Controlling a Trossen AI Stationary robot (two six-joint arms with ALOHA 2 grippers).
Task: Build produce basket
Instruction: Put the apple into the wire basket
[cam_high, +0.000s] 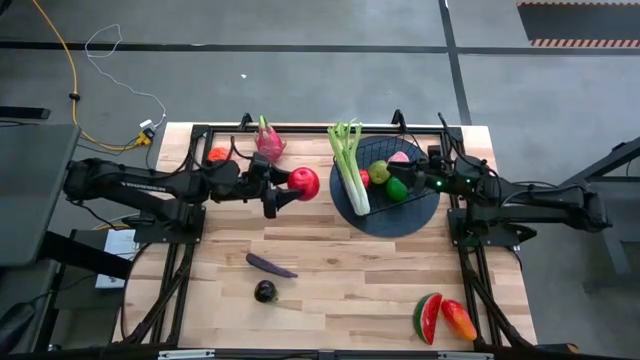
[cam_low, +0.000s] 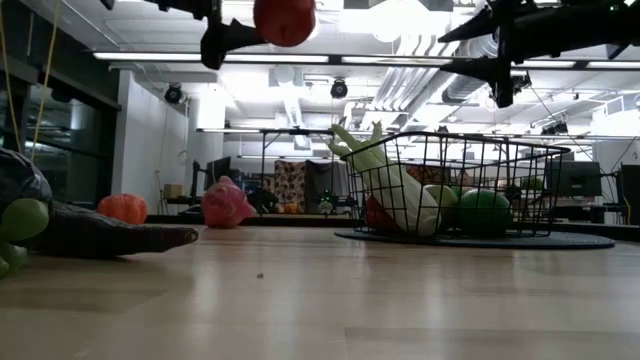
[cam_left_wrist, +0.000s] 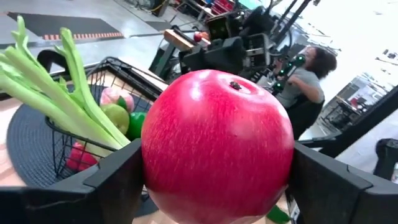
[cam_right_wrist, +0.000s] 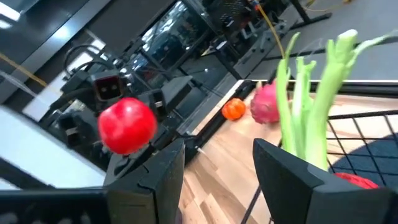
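My left gripper (cam_high: 293, 188) is shut on a red apple (cam_high: 304, 183), high above the table and just left of the basket. The black wire basket (cam_high: 392, 172) stands on a dark round mat (cam_high: 420, 215). It holds green, red and pink round fruits, and a celery stalk (cam_high: 348, 158) leans out over its left rim. My right gripper (cam_high: 418, 180) hovers open over the basket's right part, touching nothing. A pink dragon fruit (cam_high: 270, 141) and an orange fruit (cam_high: 218, 155) lie near the far edge. The eggplant (cam_high: 270, 265), dark round fruit (cam_high: 265, 291), watermelon slice (cam_high: 428, 317) and mango (cam_high: 459, 320) lie nearer. My left gripper pinches the red apple between its two fingers (cam_left_wrist: 115, 180), one on each side of its widest part (cam_left_wrist: 155, 155). The fingers come level from the table's left. The apple is lifted clear, high over the table (cam_low: 284, 20), with its stem dimple (cam_left_wrist: 235, 85) facing up.
Bare wood lies between the eggplant and the basket and along the near middle. The celery tops stick out past the basket's far-left rim. A person (cam_left_wrist: 308, 78) sits in the room beyond the right arm.
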